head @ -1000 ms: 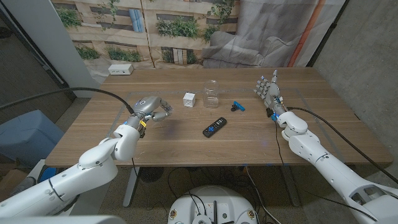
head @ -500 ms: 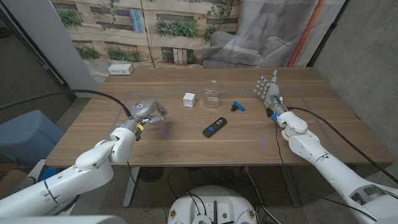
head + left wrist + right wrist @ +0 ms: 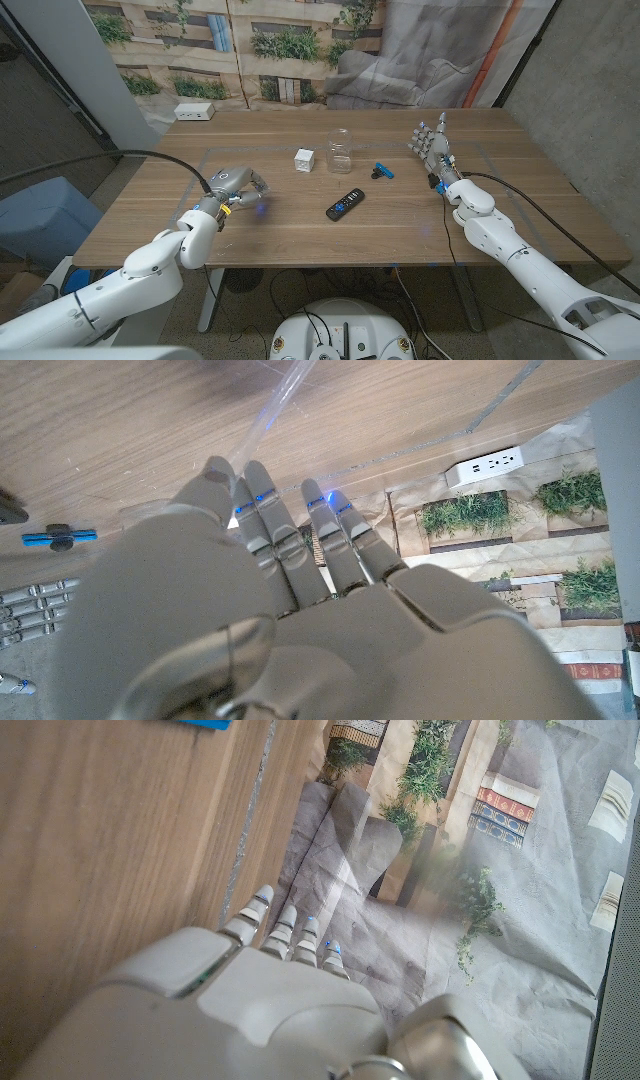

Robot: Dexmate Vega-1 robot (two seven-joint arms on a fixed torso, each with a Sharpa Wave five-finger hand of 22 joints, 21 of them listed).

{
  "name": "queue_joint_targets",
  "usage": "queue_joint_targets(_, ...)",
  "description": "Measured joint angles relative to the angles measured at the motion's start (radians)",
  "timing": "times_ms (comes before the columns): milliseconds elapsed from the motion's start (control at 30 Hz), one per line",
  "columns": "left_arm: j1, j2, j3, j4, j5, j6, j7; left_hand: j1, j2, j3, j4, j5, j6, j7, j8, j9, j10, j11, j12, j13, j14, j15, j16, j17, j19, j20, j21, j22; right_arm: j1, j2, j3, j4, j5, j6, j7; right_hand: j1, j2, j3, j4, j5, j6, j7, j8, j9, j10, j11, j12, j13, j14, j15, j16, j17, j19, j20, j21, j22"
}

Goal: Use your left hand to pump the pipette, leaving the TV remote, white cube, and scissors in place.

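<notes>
My left hand (image 3: 236, 186) is at the table's left middle, fingers curled around a clear pipette (image 3: 287, 402). In the left wrist view its thin transparent stem sticks out past the fingertips (image 3: 258, 488) over the wood. The white cube (image 3: 304, 160) sits right of that hand, farther back. The black TV remote (image 3: 345, 204) lies at the centre and the blue scissors (image 3: 383, 170) lie behind it to the right. My right hand (image 3: 432, 146) stands at the right with its fingers apart and upright, holding nothing.
A clear jar (image 3: 341, 150) stands between the cube and the scissors. A white power strip (image 3: 194, 112) lies at the far left corner. Bare wood stretches along the near edge of the table (image 3: 300, 245).
My left hand has moved a little lower and kept its fingers curled. The right hand, cube, remote and scissors have stayed put.
</notes>
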Motion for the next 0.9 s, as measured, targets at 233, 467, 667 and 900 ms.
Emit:
queue_joint_targets(233,-0.007,-0.007,0.009,0.017,0.002,-0.021,0.016,0.000,0.000,0.000,0.000,0.000,-0.002,-0.002,0.000,0.000,0.000,0.000,0.000,0.000,-0.004,0.004,0.000,0.000,0.000,0.000,0.000,0.000,0.000,0.000,0.000,0.000,0.000,0.000,0.000,0.000,0.000,0.000,0.000,0.000,0.000,0.000,0.000,0.000,0.000,0.000,0.000,0.000,0.000,0.000,0.000,0.000,0.000,0.000,0.000,0.000)
queue_joint_targets(467,-0.018,-0.018,0.025,0.045,0.003,-0.038,0.025,0.000,0.000,0.000,0.000,0.000,-0.002,-0.002,0.000,0.000,-0.002,0.001,0.000,0.000,-0.004,0.004,0.000,0.000,0.000,0.000,0.000,0.000,0.000,0.000,0.000,0.000,0.000,0.000,0.000,0.000,0.000,0.000,0.000,0.000,0.000,0.000,0.000,0.000,0.000,0.000,0.000,0.000,0.000,0.000,0.000,0.000,0.000,0.000,0.000,0.000)
queue_joint_targets(667,-0.030,-0.029,0.038,0.068,0.002,-0.051,0.029,0.000,0.000,0.000,0.000,0.000,-0.001,-0.002,0.000,0.000,-0.002,0.002,0.000,0.000,-0.006,0.002,0.000,0.000,0.000,0.000,0.000,0.000,0.000,0.000,0.000,0.000,0.000,0.000,0.001,0.000,0.000,0.000,0.000,0.000,0.000,0.000,0.000,0.000,0.000,0.000,0.000,0.000,0.000,0.000,0.000,0.000,0.000,0.000,0.000,0.000)
queue_joint_targets(900,-0.040,-0.035,0.049,0.086,0.002,-0.064,0.030,0.000,0.000,0.000,0.000,0.000,-0.004,-0.011,0.000,0.000,-0.002,0.002,0.000,0.000,-0.006,0.002,0.000,0.000,0.000,0.000,0.000,0.000,0.000,0.001,0.000,0.001,0.000,0.000,0.001,0.000,0.000,0.000,0.000,0.000,0.000,0.000,0.000,0.000,0.000,0.000,0.000,0.000,0.000,0.000,0.000,0.000,0.000,0.000,0.000,0.000)
